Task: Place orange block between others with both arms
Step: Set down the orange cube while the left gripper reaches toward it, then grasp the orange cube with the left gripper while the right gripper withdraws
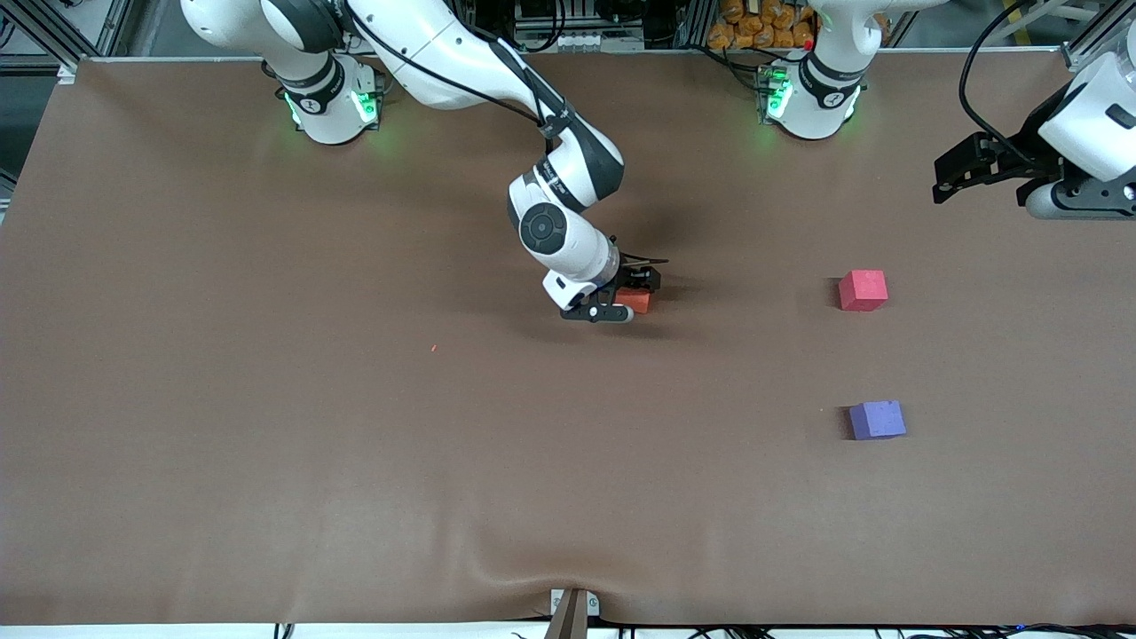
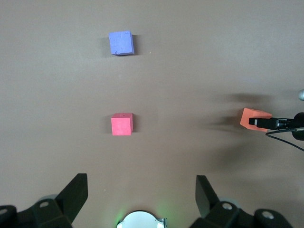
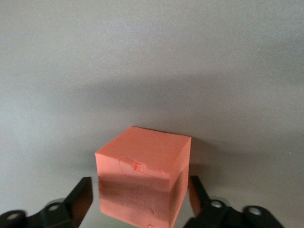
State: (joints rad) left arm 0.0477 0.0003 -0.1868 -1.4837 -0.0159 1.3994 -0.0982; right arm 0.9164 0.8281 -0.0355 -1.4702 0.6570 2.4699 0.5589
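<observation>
- The table (image 1: 266,461) is one wide brown sheet, with both arms' bases along its far edge.
- The right arm reaches down to mid-table, and the right gripper (image 1: 632,296) sits low around the orange block (image 1: 635,301).
- In the right wrist view the fingers (image 3: 81,199) stand either side of the block with a sliver of gap showing, so I judge they are open and not pinching it; the block looks to rest on the table.
- The left arm waits up over its own end of the table, the left gripper (image 1: 963,169) spread wide and empty.
- The red-pink block (image 1: 863,290) and purple block (image 1: 877,420) sit toward the left arm's end, well apart from the orange one, the purple nearer the front camera.
- This looks like the hand-off step: the orange block is set down mid-table.
- Next, the right gripper should lift clear, then the left gripper must fetch the block and set it in the gap between the other two.
</observation>
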